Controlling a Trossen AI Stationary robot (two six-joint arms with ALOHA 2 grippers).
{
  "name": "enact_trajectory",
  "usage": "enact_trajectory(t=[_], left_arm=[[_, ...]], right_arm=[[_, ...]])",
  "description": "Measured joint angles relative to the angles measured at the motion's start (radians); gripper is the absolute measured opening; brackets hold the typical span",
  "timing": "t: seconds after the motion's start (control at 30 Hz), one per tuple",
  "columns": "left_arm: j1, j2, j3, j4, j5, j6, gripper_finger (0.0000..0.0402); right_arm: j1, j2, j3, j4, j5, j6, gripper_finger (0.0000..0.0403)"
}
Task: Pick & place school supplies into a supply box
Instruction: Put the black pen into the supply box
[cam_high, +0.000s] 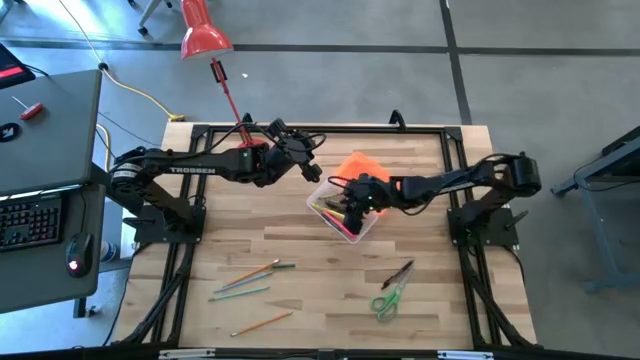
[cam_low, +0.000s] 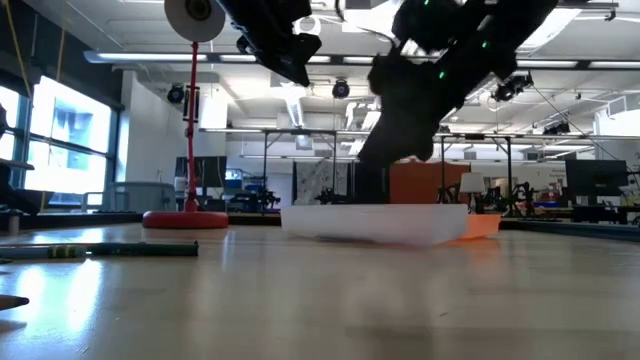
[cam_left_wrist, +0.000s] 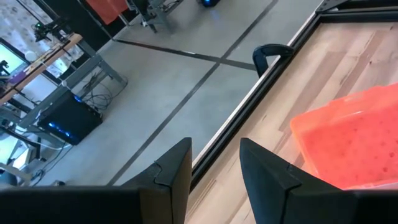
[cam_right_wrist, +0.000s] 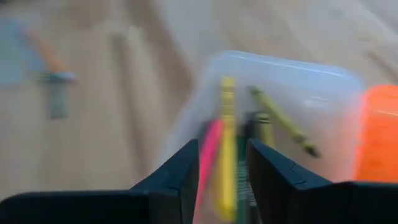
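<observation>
The clear supply box (cam_high: 345, 212) sits near the middle of the worktop, a little toward the far edge, with its orange lid (cam_high: 357, 165) lying open just behind it. Several pens and pencils are already inside (pink, yellow and darker ones show in the right wrist view).

The right gripper (cam_high: 356, 196) hangs directly over the box, its fingers (cam_right_wrist: 180, 171) parted by a narrow gap with nothing pinched between them; I judge it is releasing into the box or has just done so. The left gripper (cam_high: 305, 160) waits above the far side of the worktop beside the lid, fingers (cam_left_wrist: 177, 168) likewise apart and empty.

What remains lies toward the near edge: a loose cluster of pencils (cam_high: 250, 279) at near left, one orange pencil (cam_high: 262, 322) closer to the near edge, a dark pen (cam_high: 397, 274) and the green-handled scissors (cam_high: 385, 303) at near right.

These should all handle light and stiff. The pencils are thin and likely to roll, so a grip across the middle of the shaft looks safest. The scissors lie flat; the pivot, or the blades just above the handles, seems the best hold.
</observation>
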Motion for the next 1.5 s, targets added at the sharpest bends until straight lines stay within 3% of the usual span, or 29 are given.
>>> enact_trajectory(t=[0.17, 0.33, 0.6, 0.7, 0.97, 1.23, 1.5], left_arm=[[0.0, 0.0, 0.0, 0.0, 0.0, 0.017, 0.0166], [0.0, 0.0, 0.0, -0.001, 0.0, 0.019, 0.0166], [0.0, 0.0, 0.0, 0.0, 0.002, 0.018, 0.0166], [0.0, 0.0, 0.0, 0.0, 0.002, 0.018, 0.0166], [0.0, 0.0, 0.0, 0.0, 0.027, 0.018, 0.0166], [0.0, 0.0, 0.0, 0.0, 0.027, 0.018, 0.0166], [0.0, 0.0, 0.0, 0.0, 0.027, 0.018, 0.0166]], right_arm=[[0.069, -0.14, 0.0, -0.17, -0.104, -0.003, 0.0114], [0.211, -0.235, 0.0, -0.338, -0.148, -0.004, 0.0114], [0.469, -0.239, -0.09, -0.349, 0.004, -0.16, 0.0115], [0.529, -0.239, -0.158, -0.334, -0.003, -0.134, 0.0115], [0.597, -0.239, -0.309, -0.245, -0.05, -0.028, 0.0115], [0.625, -0.241, -0.448, -0.099, -0.052, -0.105, 0.0115], [0.618, -0.241, -0.536, 0.012, 0.021, -0.137, 0.0097]])
